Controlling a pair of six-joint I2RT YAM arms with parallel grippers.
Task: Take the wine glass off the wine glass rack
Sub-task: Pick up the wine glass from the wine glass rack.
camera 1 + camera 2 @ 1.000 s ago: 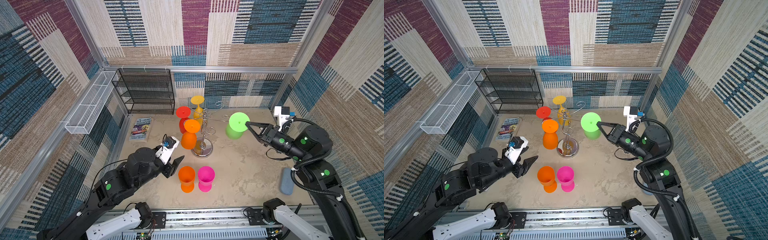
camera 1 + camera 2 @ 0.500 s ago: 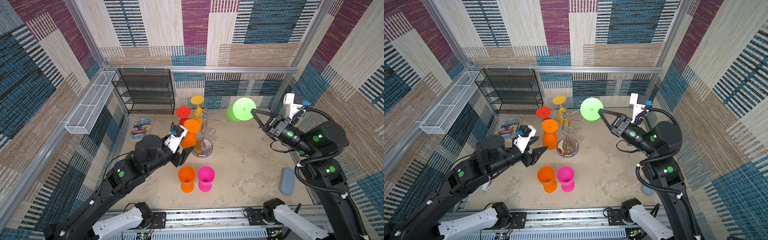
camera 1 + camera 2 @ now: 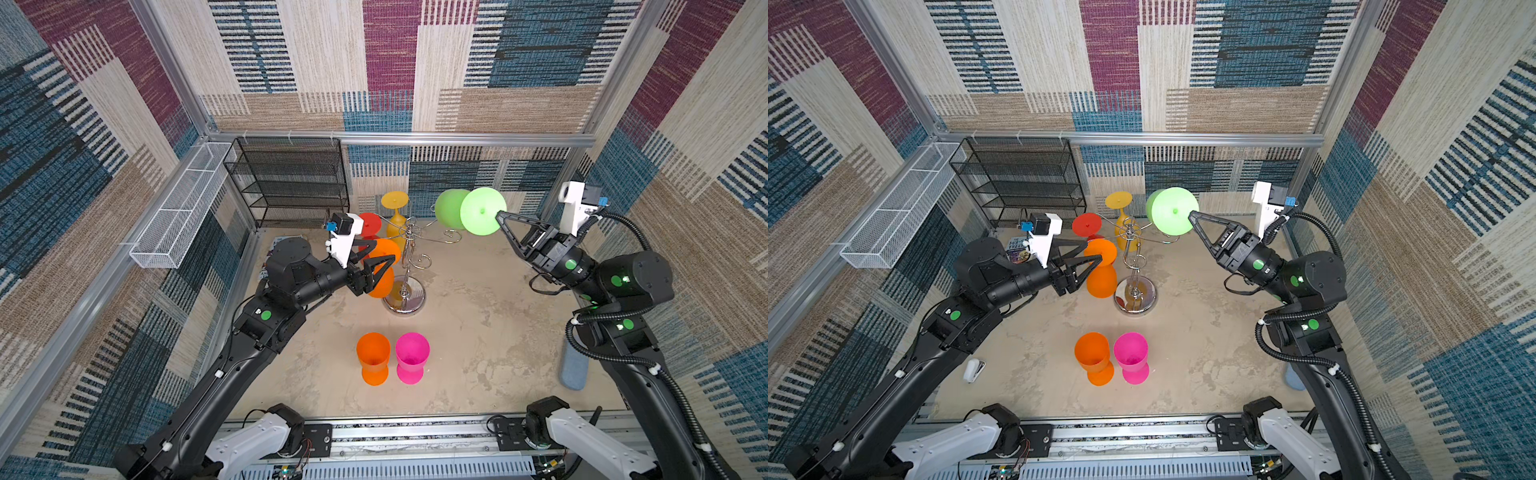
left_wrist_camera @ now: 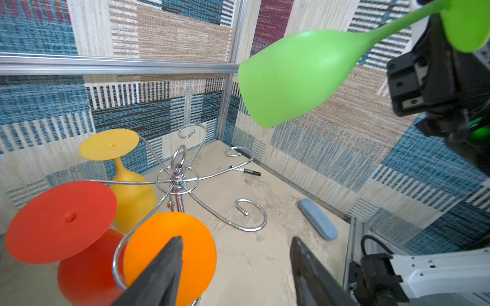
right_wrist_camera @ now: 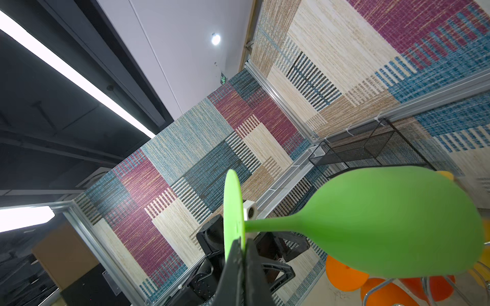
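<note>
We see our left gripper (image 4: 236, 239) empty, jaws apart, just beside the orange wine glass (image 3: 382, 282) hanging on the wine glass rack (image 3: 405, 297), which stands near the middle of the table's (image 3: 478, 332) far edge. Our right gripper (image 5: 240, 245) is clamped tight on the foot of the green wine glass (image 3: 482, 211), held in the air clear of the rack's arms, toward the far right corner.

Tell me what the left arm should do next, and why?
Probably ease the open left gripper onto the bowl of the green glass and close. That glass is held by its foot in the right gripper, leaving the bowl free.
</note>
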